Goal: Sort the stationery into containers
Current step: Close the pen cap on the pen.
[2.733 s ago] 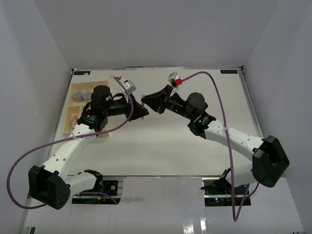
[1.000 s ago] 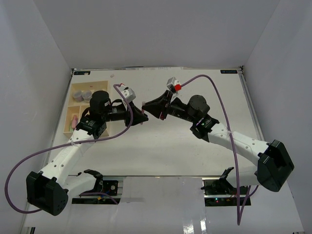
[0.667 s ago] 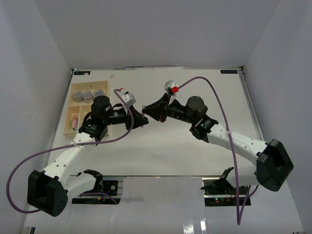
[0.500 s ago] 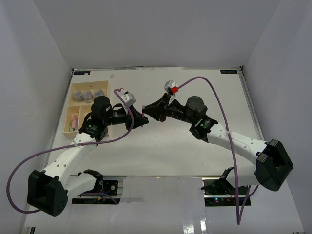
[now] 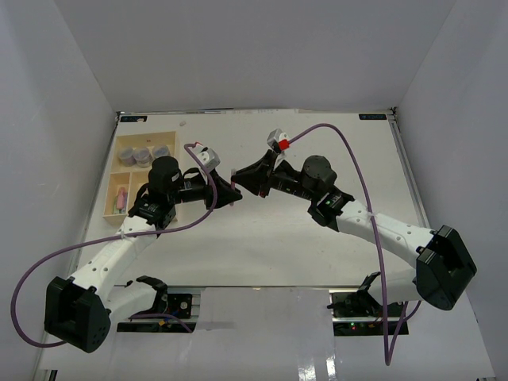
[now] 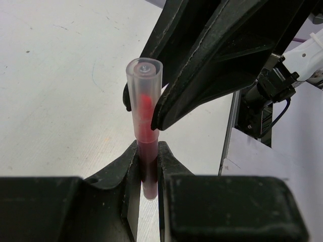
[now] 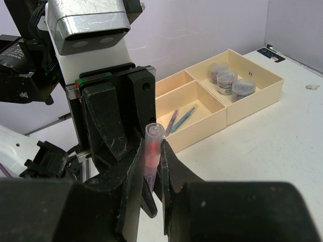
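A red marker [image 5: 233,184] with a clear cap hangs above the table between both grippers. My left gripper [image 6: 146,151] is shut on its dark red lower body [image 6: 144,101]. My right gripper [image 7: 152,151] is shut on the same marker [image 7: 153,143] at the capped upper part, facing the left gripper [image 7: 108,126] nose to nose. The cream tray [image 5: 109,190] lies at the far left, behind the left arm. Three grey-purple pots [image 7: 227,80] fill its end section. A blue pen [image 7: 184,118] and a dark pen [image 7: 170,121] lie in one section, a pink pen [image 5: 121,198] in another.
White walls enclose the table on three sides. Purple cables [image 5: 349,151] arc over each arm. The left arm's wrist [image 5: 163,178] hangs over the tray's near sections. The right arm's fingers [image 6: 202,65] fill the upper half of the left wrist view.
The joined grippers and marker have drifted slightly toward the near edge. The left wrist has pulled off the tray's end section, uncovering the third pot. In the last half second, almost nothing moved.
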### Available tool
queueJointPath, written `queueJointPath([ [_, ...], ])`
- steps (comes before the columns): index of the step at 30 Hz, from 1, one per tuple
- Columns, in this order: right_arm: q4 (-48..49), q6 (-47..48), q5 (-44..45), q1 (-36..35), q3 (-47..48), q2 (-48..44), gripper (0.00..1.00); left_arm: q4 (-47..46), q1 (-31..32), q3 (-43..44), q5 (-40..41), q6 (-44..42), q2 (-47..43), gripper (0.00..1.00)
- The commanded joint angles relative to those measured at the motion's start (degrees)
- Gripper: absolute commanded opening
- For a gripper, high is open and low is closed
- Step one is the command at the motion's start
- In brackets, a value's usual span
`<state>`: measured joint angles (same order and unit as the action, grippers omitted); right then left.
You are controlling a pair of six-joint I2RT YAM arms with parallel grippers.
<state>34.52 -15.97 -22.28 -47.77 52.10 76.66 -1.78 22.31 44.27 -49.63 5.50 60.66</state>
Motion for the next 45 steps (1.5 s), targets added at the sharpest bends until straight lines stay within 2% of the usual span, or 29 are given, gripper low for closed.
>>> queueJointPath([
  [1, -14.2, 2.2, -4.0, -1.4, -1.7, 2.5, 0.21, -11.1, -1.0, 2.4, 2.2, 1.4, -1.9, 0.0],
  [17, -14.7, 2.2, -3.7, -1.3, -2.0, 1.2, 0.31, -10.8, -1.0, 2.7, 2.3, 2.4, -0.8, 0.0],
  [19, -14.7, 2.3, -3.5, -1.3, -2.2, 0.5, 0.35, -10.9, -1.0, 2.7, 2.4, 2.4, -0.8, 0.0],
  [25, -17.6, 4.4, -0.4, -1.2, -1.9, -2.5, 0.53, -10.3, -0.9, 2.9, 2.6, 2.4, -0.2, 0.0],
  [26, -19.0, 4.8, 0.2, -1.3, -1.1, -2.9, 0.59, -10.3, -1.0, 2.9, 2.6, 2.4, -0.2, 0.0],
  [31, -22.8, 7.2, 2.6, -1.0, 2.0, -5.5, 0.68, -9.7, -1.0, 3.2, 2.3, 2.3, 0.0, 0.0],
  [34, -24.1, 7.5, 3.9, -0.7, 4.1, -6.8, 0.79, -9.2, -0.9, 3.4, 2.3, 2.1, 0.1, 0.0],
  [39, -25.3, 8.8, 4.9, -0.7, 7.9, -8.7, 0.84, -7.7, -1.0, 4.1, 1.8, 1.4, 0.8, 0.0],
  [45, -26.6, 10.0, 6.1, -0.7, 12.8, -8.6, 0.84, -6.9, -0.9, 4.8, 0.8, 1.2, 1.3, 0.0],
])
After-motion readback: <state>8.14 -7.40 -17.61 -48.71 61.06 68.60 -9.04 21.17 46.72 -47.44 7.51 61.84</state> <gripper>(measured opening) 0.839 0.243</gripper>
